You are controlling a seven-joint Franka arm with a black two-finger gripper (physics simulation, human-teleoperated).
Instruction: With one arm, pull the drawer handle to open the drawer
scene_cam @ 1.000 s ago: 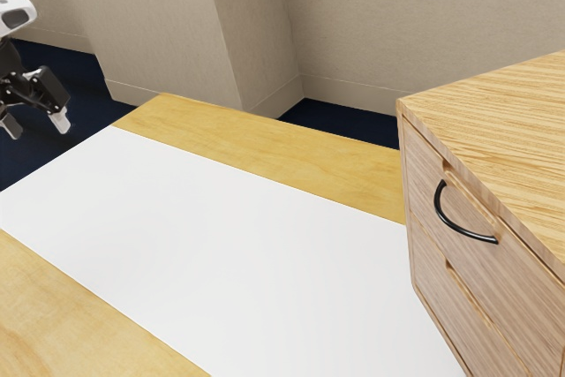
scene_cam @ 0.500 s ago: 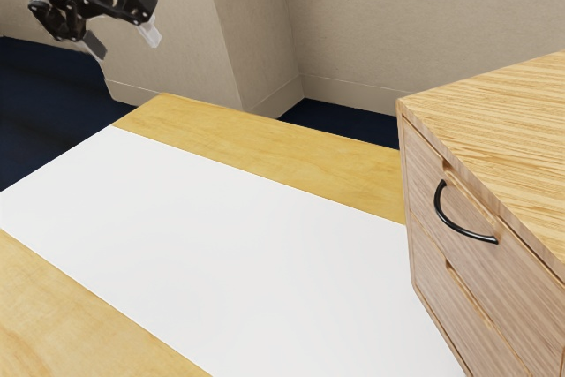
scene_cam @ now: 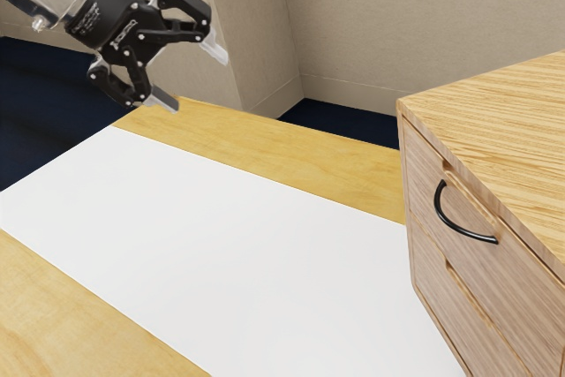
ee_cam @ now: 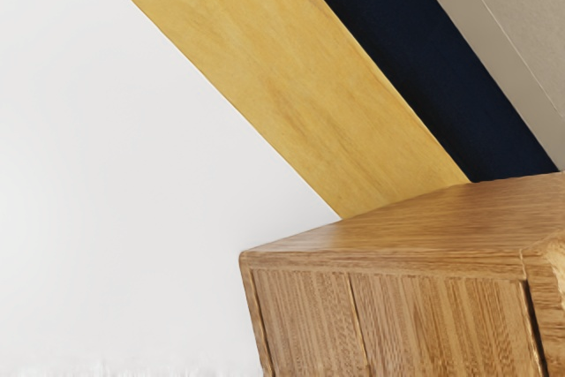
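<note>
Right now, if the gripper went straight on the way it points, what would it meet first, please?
Probably the wooden cabinet, near its top front edge; the gripper points across the table toward it, though depth is unclear.

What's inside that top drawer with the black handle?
Its inside cannot be seen. The top drawer is shut, and its wooden front covers whatever it holds. Only the black handle shows on the outside. The gripper hangs open in the air, well away from it.
</note>
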